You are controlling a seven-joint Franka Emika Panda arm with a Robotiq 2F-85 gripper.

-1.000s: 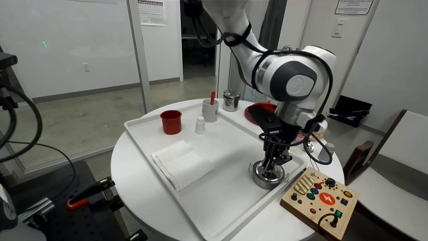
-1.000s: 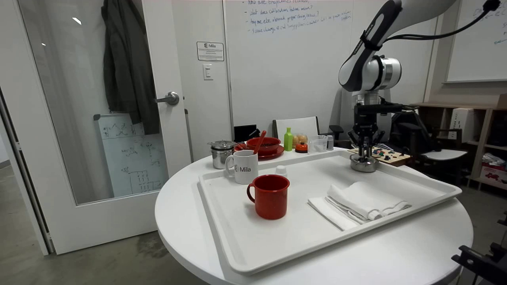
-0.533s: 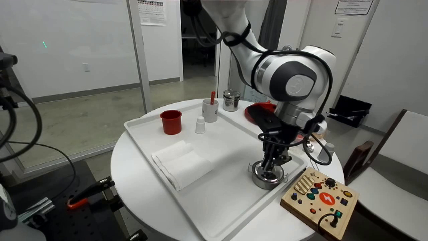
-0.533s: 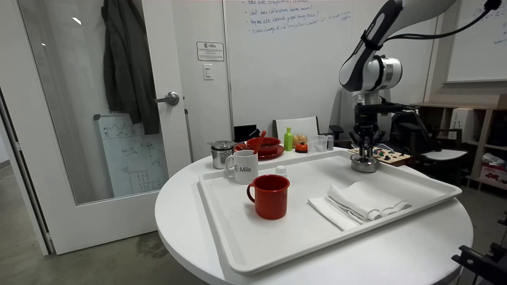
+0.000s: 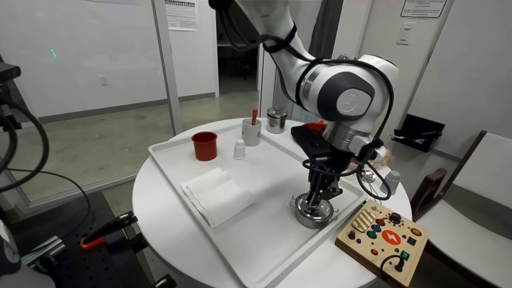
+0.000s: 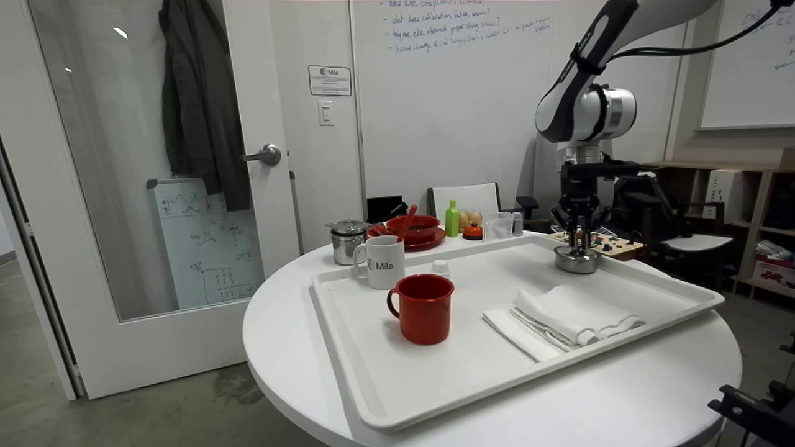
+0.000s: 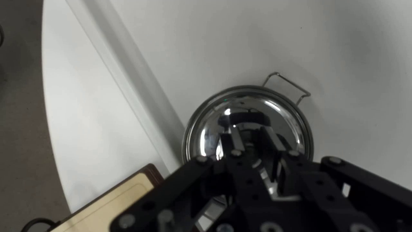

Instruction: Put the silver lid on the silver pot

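Where the claw (image 7: 251, 132) points down, its grip unclear, the silver lid (image 7: 249, 111) lies beneath, on the silver pot (image 6: 576, 264).

The round white surface (image 5: 160, 208) is largely covered by a wide white tray (image 5: 272, 232) with a raised rim. Just beside the tray lies a wooden control panel (image 5: 381, 247), overhanging the surface's edge. Along another side, in an exterior view, stand a lidded metal canister (image 6: 349, 243), a red plate (image 6: 427, 244), a green bottle (image 6: 452, 221), an orange-and-black object (image 6: 472, 232), a clear container (image 6: 498, 227) and a grey cylinder (image 6: 517, 225).
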